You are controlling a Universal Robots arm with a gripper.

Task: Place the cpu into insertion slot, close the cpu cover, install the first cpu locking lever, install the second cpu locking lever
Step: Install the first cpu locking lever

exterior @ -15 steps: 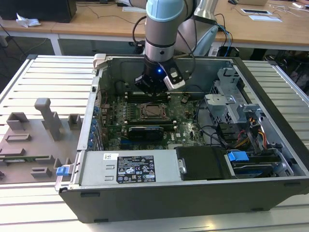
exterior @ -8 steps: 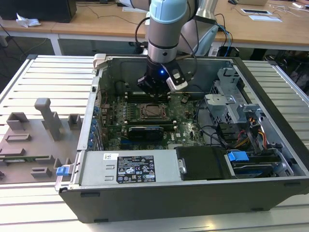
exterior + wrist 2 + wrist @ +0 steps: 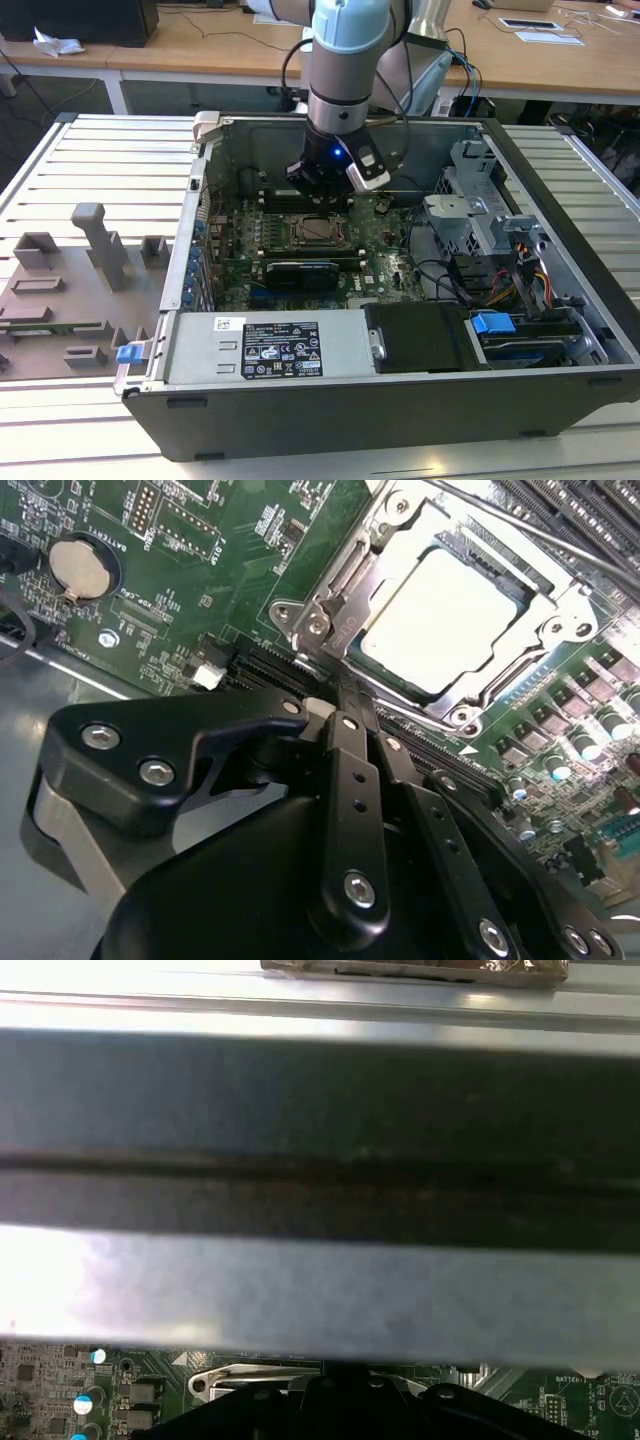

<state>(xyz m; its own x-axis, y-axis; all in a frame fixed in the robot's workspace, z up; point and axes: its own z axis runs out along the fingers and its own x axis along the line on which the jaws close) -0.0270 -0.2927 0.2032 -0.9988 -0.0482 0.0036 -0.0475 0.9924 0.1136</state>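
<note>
Looking along the black linkages in the second wrist view, we see the gripper (image 3: 335,705) with its fingers (image 3: 345,742) drawn together, nothing between them, their tips poised just beside the near edge of the socket. Beyond those tips the cpu (image 3: 443,618) lies flat in the insertion slot, its pale square top facing up and its edges parallel to the socket's; being square, it has no long axis we can name. The cpu cover (image 3: 392,542) lies closed around it, the silvery frame bordering the chip on all sides with the chip showing through the window. A thin locking lever (image 3: 520,525) runs as a straight rod along the far side of the cover; whether it is latched we cannot tell. Around the socket the green motherboard (image 3: 180,540) is crowded: a coin battery (image 3: 80,568) sits well apart on one side, capacitors (image 3: 585,742) stand close on the other. In the exterior view the arm (image 3: 345,60) reaches down into the open computer case (image 3: 560,180), the gripper (image 3: 325,190) just behind the socket (image 3: 318,230), with the case's walls hemming it in and a power supply (image 3: 270,350) along the near side. The case rests on a slatted table (image 3: 90,160).
</note>
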